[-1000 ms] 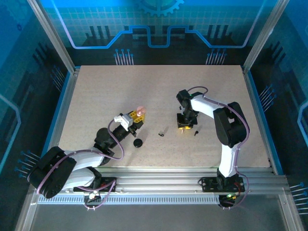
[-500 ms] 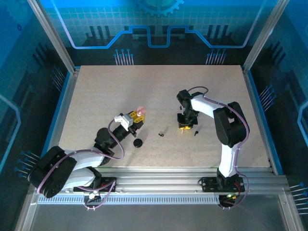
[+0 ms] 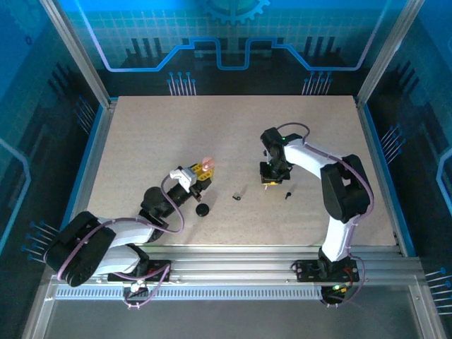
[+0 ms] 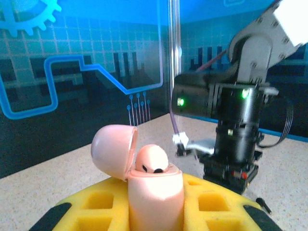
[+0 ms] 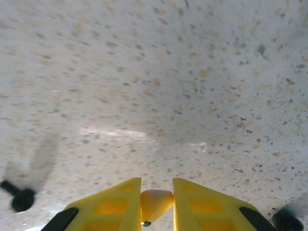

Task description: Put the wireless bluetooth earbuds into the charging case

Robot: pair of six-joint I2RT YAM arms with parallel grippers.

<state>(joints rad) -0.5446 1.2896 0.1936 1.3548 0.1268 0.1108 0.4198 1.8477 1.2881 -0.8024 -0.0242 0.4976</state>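
Observation:
My left gripper [image 3: 200, 175] is shut on the pale pink charging case [image 4: 155, 202], held upright between the yellow pads [image 4: 101, 204]. The case's lid [image 4: 113, 150] is tipped open to the left, and one pale pink earbud [image 4: 151, 160] sits in the case. My right gripper [image 3: 272, 179] points down at the table, right of centre. Its yellow fingers [image 5: 113, 202] are shut on a small pale earbud [image 5: 157, 200], held just above the speckled surface. The left wrist view shows the right arm's wrist [image 4: 236, 120] standing close behind the case.
A round black case [image 3: 203, 209] lies on the table in front of the left gripper. One black earbud [image 3: 239, 194] lies between the grippers, another [image 3: 288, 193] just right of the right gripper. A black earbud [image 5: 18, 197] lies left of the right fingers.
The right jaws have closed on the pale earbud, and the gripper has shifted slightly toward the far side. The left gripper with the pink case has edged a little lower.

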